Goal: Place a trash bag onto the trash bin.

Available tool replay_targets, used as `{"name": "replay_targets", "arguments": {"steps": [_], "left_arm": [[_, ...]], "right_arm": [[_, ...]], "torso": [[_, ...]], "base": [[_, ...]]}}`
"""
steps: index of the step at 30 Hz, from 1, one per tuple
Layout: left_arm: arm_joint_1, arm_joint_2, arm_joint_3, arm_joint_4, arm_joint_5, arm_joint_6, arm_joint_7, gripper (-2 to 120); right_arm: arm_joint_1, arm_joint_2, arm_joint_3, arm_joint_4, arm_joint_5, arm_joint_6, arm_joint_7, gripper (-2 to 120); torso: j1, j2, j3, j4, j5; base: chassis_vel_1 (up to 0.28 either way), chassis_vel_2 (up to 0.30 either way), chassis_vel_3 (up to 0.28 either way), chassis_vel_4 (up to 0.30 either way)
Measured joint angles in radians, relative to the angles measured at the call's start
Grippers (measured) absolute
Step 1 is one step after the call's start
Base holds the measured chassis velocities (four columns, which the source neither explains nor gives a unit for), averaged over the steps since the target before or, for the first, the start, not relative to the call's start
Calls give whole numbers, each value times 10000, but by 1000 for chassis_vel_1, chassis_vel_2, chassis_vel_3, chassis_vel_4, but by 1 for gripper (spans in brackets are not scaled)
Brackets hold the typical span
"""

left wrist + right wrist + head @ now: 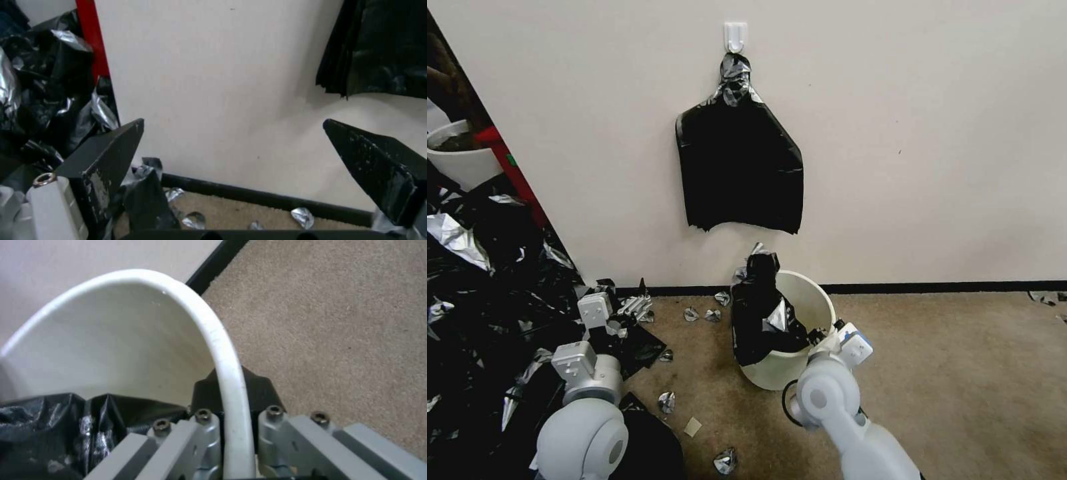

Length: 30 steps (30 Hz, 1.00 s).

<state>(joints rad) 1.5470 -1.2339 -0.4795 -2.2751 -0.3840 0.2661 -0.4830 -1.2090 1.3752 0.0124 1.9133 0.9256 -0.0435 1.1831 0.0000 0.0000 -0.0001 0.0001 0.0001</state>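
Observation:
The cream-white trash bin (810,300) stands on the carpet against the wall. A black trash bag (760,313) hangs crumpled over the bin's left rim, partly inside and partly down the outside. My right gripper (826,333) is at the bin's near right rim. In the right wrist view its fingers (262,390) straddle the bin's rim (222,340) and are shut on it, with the trash bag (66,426) inside the bin beside them. My left gripper (637,305) hovers low at the left, open, and its fingers (111,150) hold nothing.
A thick stack of black bags (739,167) hangs from a white wall hook (735,35) above the bin. A big pile of black and silver scraps (480,300) covers the floor at left, below a white plant pot (457,157). Small foil scraps (700,315) dot the carpet.

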Motion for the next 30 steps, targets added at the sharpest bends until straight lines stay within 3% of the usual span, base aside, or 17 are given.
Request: {"name": "replay_targets", "arguments": {"steps": [3,7,9,11,12,14,16,18,19,21,22,24,29,30], "left_arm": [[6,8,24,-60,11,-3,-3,100],[2,10,48,-81,16,-3,-4,100],[-27,18,75,-76,20,1,-4,100],[-32,18,76,-74,20,1,-4,100],[-107,32,76,31,21,1,-4,100],[-215,37,64,230,23,1,1,100],[-295,38,58,420,23,-1,12,100],[-471,32,46,819,22,-32,33,100],[-594,20,45,1118,-8,-57,45,100],[-611,18,45,1157,-17,-58,46,100],[-744,-9,47,1458,-175,-63,53,100],[-784,-26,39,1583,-303,-61,55,100],[-743,-28,8,1620,-370,-56,56,100],[-714,-26,5,1638,-382,-54,57,100]], "right_arm": [[-145,-16,-25,99,-255,-20,-134,25],[-253,-37,-18,263,-391,-17,-228,34],[-436,-188,55,622,-856,88,-784,46],[-453,-212,67,663,-896,97,-863,46],[-677,-556,211,1243,-1365,157,-2056,55],[-841,-1005,296,1973,-1438,196,-3382,65],[-850,-1237,292,2358,-1181,74,-3943,68],[-756,-1668,223,3025,-366,-701,-4799,78],[-586,-1993,164,3257,93,-1565,-5353,85],[-560,-2026,159,3269,124,-1707,-5417,85],[-269,-2292,62,3178,-32,-3124,-5840,93],[-38,-2393,-63,2904,-570,-3990,-5812,99],[236,-2369,-271,2546,-1082,-4732,-5512,97],[316,-2314,-349,2395,-1140,-4894,-5444,92]], "torso": [[0,0,0,-1,-1],[-1,0,0,0,-1],[0,0,0,0,-1],[0,0,0,0,0],[0,0,0,-1,0],[0,0,0,-3,0],[0,0,0,-2,0],[0,0,0,-2,-1],[-1,0,0,-2,-2],[0,0,0,-1,-2],[0,0,1,-1,-1],[0,0,2,-2,-1],[0,0,1,-1,0],[0,0,1,0,0]], "base": [[0,0,0,0],[0,0,0,0],[0,0,0,0],[0,0,0,0],[0,0,0,0],[0,0,0,0],[0,0,0,0],[0,0,0,0],[0,0,0,0],[0,0,0,0],[0,0,0,0],[0,0,0,0],[0,0,0,0],[0,0,0,0]]}}
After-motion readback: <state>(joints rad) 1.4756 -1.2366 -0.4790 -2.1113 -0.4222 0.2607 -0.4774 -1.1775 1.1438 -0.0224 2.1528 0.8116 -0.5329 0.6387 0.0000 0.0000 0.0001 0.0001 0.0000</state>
